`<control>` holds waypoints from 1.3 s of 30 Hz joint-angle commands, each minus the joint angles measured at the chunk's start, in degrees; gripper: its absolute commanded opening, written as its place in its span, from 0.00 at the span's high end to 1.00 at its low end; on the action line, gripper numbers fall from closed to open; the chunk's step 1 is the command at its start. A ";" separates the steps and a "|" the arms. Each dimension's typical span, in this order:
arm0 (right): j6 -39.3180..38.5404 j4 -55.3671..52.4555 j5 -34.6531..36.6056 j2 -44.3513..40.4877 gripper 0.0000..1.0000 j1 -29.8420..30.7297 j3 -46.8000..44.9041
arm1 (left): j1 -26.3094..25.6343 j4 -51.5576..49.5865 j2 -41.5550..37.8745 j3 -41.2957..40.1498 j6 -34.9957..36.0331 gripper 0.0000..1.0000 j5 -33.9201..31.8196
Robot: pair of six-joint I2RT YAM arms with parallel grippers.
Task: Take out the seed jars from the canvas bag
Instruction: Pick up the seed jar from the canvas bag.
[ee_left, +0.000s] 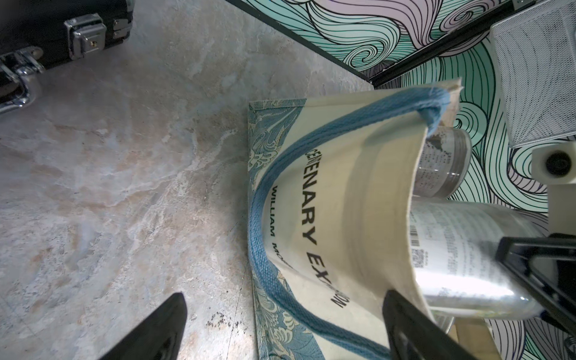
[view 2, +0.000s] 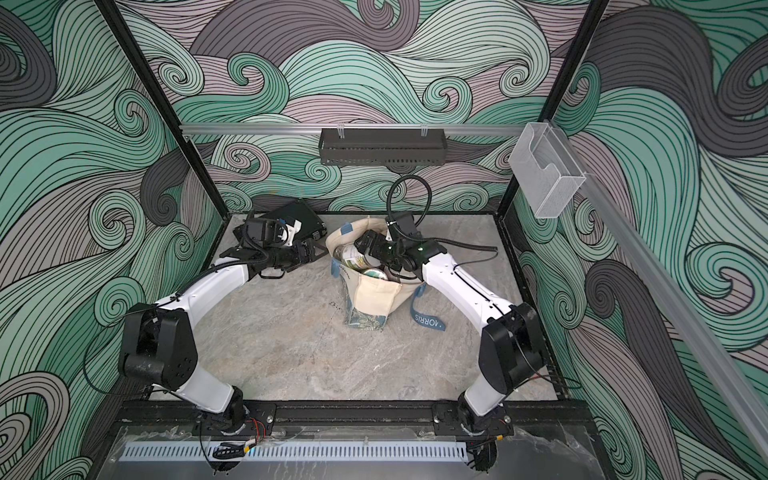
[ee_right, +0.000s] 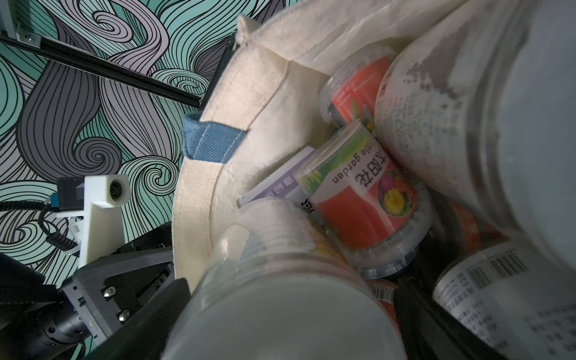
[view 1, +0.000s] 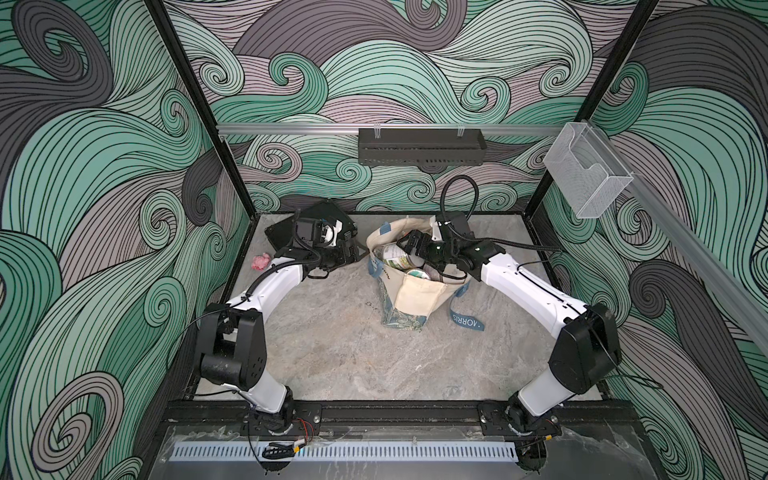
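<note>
The cream canvas bag [view 1: 415, 293] stands upright mid-table, its mouth open, with a green leafy base and blue straps. Several seed jars fill it: a red-labelled one [ee_right: 364, 199], a big clear one [ee_right: 436, 124] and a small one of dark seeds [ee_left: 442, 162]. My right gripper [ee_right: 286, 327] reaches into the bag's mouth, open wide, with a large white-lidded jar [ee_right: 280, 296] between its fingers. My left gripper [ee_left: 286, 327] is open at the bag's left side, with the bag's printed wall [ee_left: 336, 202] and strap just beyond its fingers. In both top views the right gripper [view 1: 409, 245] [view 2: 365, 245] covers part of the jars.
A flat black hard case [view 1: 286, 228] with chrome latches [ee_left: 84, 34] lies at the back left, behind the left arm. A pink lump [view 1: 261, 261] sits by the left wall. A lettered strap [view 1: 465, 320] trails on the table to the bag's right. Bare marble table [view 1: 332, 353] lies in front.
</note>
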 commanded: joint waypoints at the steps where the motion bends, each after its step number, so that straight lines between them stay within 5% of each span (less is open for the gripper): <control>1: 0.83 -0.47 -0.03 0.51 0.01 0.83 -0.21 | -0.27 -0.63 0.24 2.98 -0.47 0.04 2.30; 11: 2.14 1.73 2.42 -2.25 0.30 2.03 -0.70 | -0.25 1.96 -5.15 0.45 0.02 0.04 0.53; 32: -8.68 -13.55 16.36 -16.80 0.31 2.38 7.27 | -0.51 2.62 -5.11 0.28 -0.77 0.04 1.77; 39: -13.80 -19.77 21.15 -23.75 0.31 -3.06 7.92 | -0.77 2.71 -5.82 0.15 -0.53 0.04 1.68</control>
